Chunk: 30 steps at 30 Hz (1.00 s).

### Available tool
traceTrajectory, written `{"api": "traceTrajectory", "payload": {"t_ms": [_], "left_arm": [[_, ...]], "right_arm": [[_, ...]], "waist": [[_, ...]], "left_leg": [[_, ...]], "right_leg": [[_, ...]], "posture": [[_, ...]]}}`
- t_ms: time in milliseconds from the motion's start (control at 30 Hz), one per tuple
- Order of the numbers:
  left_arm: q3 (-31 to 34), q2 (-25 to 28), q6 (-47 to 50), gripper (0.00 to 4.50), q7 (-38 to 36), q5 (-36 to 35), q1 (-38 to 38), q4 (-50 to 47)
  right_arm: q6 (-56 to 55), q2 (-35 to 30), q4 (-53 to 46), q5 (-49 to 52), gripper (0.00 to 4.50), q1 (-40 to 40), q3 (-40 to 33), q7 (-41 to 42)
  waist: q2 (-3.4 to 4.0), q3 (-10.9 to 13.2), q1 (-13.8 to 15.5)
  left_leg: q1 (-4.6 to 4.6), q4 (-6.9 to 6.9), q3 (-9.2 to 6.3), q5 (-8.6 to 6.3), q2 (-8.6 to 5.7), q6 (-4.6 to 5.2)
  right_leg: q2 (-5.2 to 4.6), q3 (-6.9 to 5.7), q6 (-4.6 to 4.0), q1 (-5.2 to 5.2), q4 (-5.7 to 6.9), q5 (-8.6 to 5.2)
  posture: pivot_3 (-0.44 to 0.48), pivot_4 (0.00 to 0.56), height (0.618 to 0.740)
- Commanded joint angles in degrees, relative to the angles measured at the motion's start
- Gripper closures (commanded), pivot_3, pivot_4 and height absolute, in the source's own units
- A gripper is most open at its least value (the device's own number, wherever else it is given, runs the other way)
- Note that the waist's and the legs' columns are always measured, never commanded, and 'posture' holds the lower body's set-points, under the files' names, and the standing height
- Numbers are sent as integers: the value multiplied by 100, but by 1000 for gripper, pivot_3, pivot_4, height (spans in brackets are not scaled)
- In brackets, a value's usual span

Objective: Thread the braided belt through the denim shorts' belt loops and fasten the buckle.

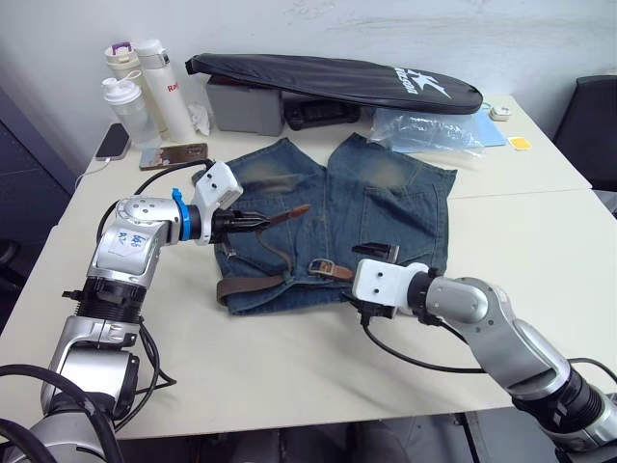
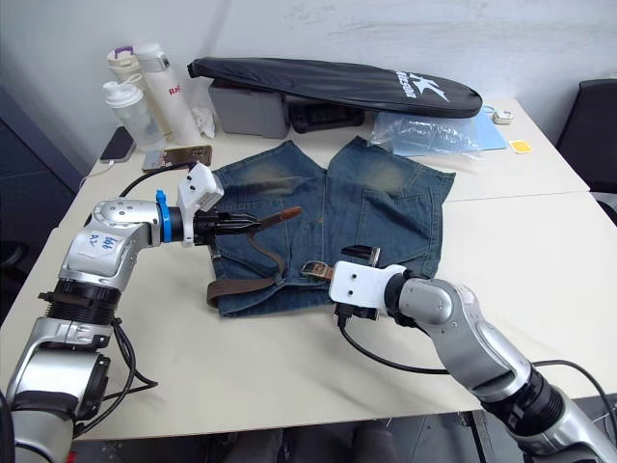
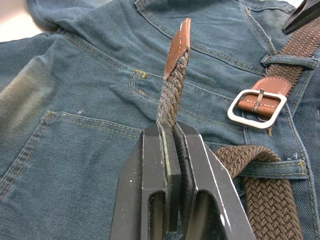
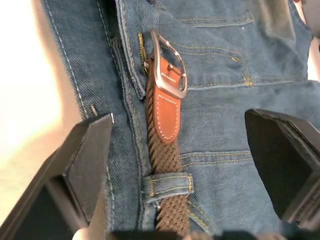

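The denim shorts [image 1: 386,203] lie flat on the table, waistband toward me. The braided belt [image 1: 249,285] runs along the waistband under a belt loop [image 4: 167,183] and ends at the silver buckle [image 4: 170,62] near the middle [image 1: 321,267]. My left gripper [image 1: 253,221] is shut on the belt's free end and holds it off the denim, with the leather tip [image 3: 177,42] sticking out past the fingers. My right gripper [image 4: 178,119] hovers open just over the waistband, one finger on each side of the buckle end.
A long black zipped bag [image 1: 337,77] lies across a grey box [image 1: 246,106] at the back. Bottles [image 1: 135,87] and a phone [image 1: 113,142] stand back left. A clear plastic bag [image 1: 424,130] lies beyond the shorts on the right.
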Motion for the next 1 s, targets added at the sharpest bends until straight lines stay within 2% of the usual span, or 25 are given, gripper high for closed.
{"api": "traceTrajectory", "payload": {"t_ms": [33, 267, 433, 567, 833, 1000], "left_arm": [[62, -7, -39, 4500, -14, 2, -141, -48], [57, -29, -33, 4500, -11, 7, -144, -75], [49, -41, -39, 4500, 1, 18, -124, -93], [45, -53, -49, 4500, 10, 34, -111, -94], [45, -96, -42, 4500, 25, 69, -121, -119], [50, -94, -50, 4500, 32, 88, -125, -129]], "right_arm": [[-44, 207, 266, -378, 45, -26, 56, -261], [-46, 297, 433, -765, 45, -29, 36, -267], [193, 757, 31, -228, 45, -117, -314, -36], [367, 869, -234, 15, 45, -220, -438, 202], [365, 1068, -109, 129, 45, -395, -373, 206], [563, 1388, -253, 735, 45, -526, -662, 349]], "waist": [[0, 0, -3], [0, 0, 0], [0, 0, -6], [0, 0, -12], [0, 0, -6], [0, 0, -11]], "left_leg": [[0, -1, 0, 0, 0, 0], [0, 0, 0, 0, -1, 0], [1, 0, 0, 0, 1, 0], [1, 0, 0, 0, 3, 0], [0, -7, -1, 0, 2, 0], [1, -6, -1, 0, 2, 0]], "right_leg": [[0, 0, 0, 0, 0, 0], [0, 0, 0, -1, 2, 0], [3, 0, 0, -1, 2, 0], [5, 0, 0, -3, 2, 0], [4, -1, 0, -3, 2, 0], [3, -1, 0, -3, 3, 0]], "posture": [[0, 150, 740], [0, 150, 740], [0, 150, 740], [0, 150, 740], [0, 150, 740], [0, 150, 740]]}}
